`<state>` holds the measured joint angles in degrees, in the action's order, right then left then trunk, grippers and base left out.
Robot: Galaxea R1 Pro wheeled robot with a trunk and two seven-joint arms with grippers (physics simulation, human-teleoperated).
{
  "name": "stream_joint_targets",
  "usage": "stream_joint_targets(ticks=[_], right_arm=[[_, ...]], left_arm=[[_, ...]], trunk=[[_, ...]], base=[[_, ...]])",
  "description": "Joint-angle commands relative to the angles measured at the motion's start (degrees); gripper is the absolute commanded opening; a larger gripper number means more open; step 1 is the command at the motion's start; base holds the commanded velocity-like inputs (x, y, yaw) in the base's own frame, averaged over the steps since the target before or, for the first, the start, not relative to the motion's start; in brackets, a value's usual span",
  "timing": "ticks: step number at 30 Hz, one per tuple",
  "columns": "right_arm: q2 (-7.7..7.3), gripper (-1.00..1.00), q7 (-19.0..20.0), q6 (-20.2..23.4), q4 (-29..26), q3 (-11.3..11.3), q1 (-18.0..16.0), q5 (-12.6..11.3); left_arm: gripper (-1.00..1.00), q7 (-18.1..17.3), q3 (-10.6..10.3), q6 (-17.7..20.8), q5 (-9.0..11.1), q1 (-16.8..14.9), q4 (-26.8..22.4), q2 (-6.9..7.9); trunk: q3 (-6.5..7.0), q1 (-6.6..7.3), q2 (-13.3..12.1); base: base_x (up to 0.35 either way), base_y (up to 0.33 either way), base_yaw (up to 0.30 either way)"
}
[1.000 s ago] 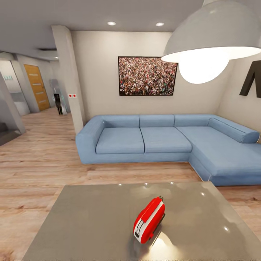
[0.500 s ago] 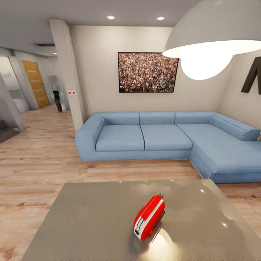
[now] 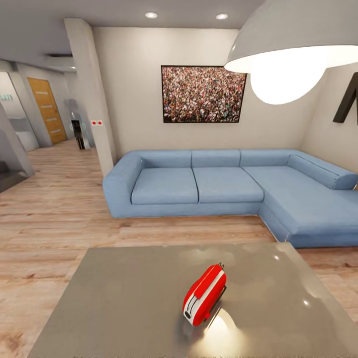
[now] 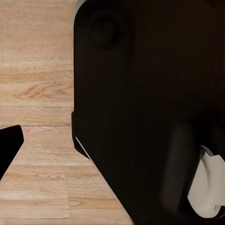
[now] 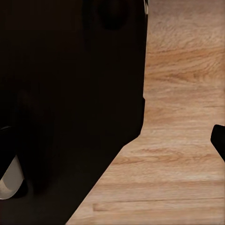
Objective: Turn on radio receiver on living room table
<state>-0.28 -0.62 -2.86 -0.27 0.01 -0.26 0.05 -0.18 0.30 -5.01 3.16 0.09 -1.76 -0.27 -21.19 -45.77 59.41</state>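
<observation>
Left wrist view: a dark fingertip [image 4: 9,145] juts in at the frame edge over light wood floor [image 4: 37,93]; whether this claw is released or clenched cannot be told. A large black body of the robot [image 4: 150,93] with a pale rounded part [image 4: 208,185] stands beside it. Right wrist view: one dark fingertip [image 5: 219,140] at the edge, the same plank floor [image 5: 183,93] and black body [image 5: 70,84]; claw state cannot be told.

Head view: the radio receiver [image 3: 204,294], rounded, red with a white-grey band, lies tilted on the table [image 3: 124,298], right of centre and well in from every edge. The glossy grey-beige top reflects lamp light. Bare wood floor [image 3: 59,219] separates the table from the blue L-shaped sofa [image 3: 223,186]. Behind it hangs a crowd photo [image 3: 203,94] on the beige wall, and in front of it a white dome pendant lamp [image 3: 293,44]. A corridor with a wooden door [image 3: 47,109] opens at left.
</observation>
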Motion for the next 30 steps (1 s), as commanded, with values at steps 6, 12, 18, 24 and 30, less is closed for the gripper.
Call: stream_joint_targets(ticks=[6, 12, 18, 24, 30], right_arm=[[-0.09, 1.0, 0.0, 0.0, 0.0, -0.1, 0.0, -0.1], [-0.14, 1.0, 0.0, 0.0, 0.0, -0.3, 0.0, -0.2], [-0.15, 1.0, 0.0, 0.0, 0.0, -0.3, 0.0, -0.2], [-0.15, 1.0, 0.0, 0.0, 0.0, -0.3, 0.0, -0.2], [-0.17, 1.0, 0.0, 0.0, 0.0, -0.3, 0.0, -0.3]], left_arm=[[1.0, 0.0, 0.0, 0.0, 0.0, 0.0, 0.0, -0.06], [1.0, 0.0, -0.1, 0.0, -0.1, 0.0, 0.0, -0.02], [1.0, 0.0, -0.1, -0.1, -0.1, 0.0, -0.1, 0.0], [1.0, 0.0, -0.1, -0.1, -0.1, 0.0, -0.1, 0.01], [1.0, 0.0, -0.1, -0.1, -0.1, 0.0, -0.1, 0.01]], trunk=[[-0.56, 0.0, 0.0], [-1.11, 0.0, 0.0], [-1.67, 0.0, 0.0], [-2.22, 0.0, 0.0], [-2.52, 0.0, 0.0]], base=[[0.0, 0.0, 0.0], [0.0, 0.0, 0.0], [0.0, 0.0, 0.0], [0.0, 0.0, 0.0], [0.0, 0.0, 0.0]])
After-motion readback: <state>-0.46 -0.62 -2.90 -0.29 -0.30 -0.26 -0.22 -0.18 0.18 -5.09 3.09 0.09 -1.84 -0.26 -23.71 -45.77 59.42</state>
